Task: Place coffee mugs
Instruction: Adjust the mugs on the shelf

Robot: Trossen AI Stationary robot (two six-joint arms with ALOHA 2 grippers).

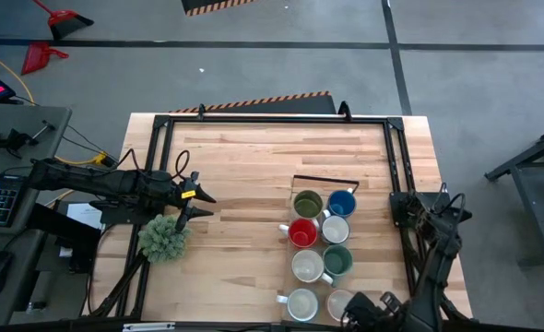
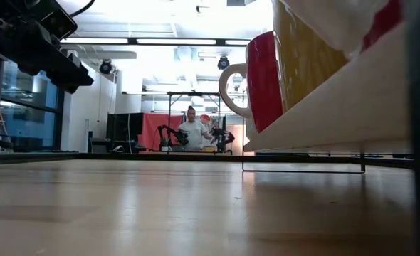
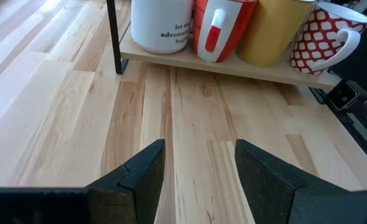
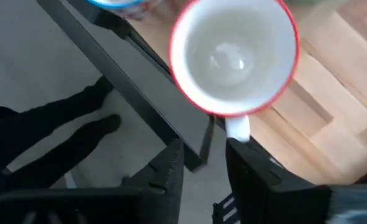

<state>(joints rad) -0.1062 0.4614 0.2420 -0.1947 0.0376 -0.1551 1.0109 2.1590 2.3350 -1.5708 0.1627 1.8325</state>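
Several coffee mugs stand in two rows on a low wooden rack [image 1: 294, 184] at the table's right: olive green [image 1: 308, 204], blue [image 1: 342, 202], red [image 1: 302, 232], teal [image 1: 337, 261] and white ones. The nearest is a white mug with a red rim [image 4: 233, 56], also seen in the high view [image 1: 341, 300]. My right gripper [image 4: 205, 165] hovers above it, pointing down, fingers apart with nothing between them. My left gripper [image 3: 199, 168] waits open over bare table at the left [image 1: 194, 198]. My right gripper points down over the red-rimmed mug, which stands upright on the rack. The mug's white handle [image 4: 238, 127] lies right at the tip of one finger [image 4: 252, 168]. Whether that finger touches the handle I cannot tell.
A bushy green plant [image 1: 164, 237] stands at the table's left, near my left arm. A black frame [image 1: 272, 118] runs along the table's far and side edges. Open wood lies between the plant and the rack. A person stands far off in the room [image 2: 193, 131].
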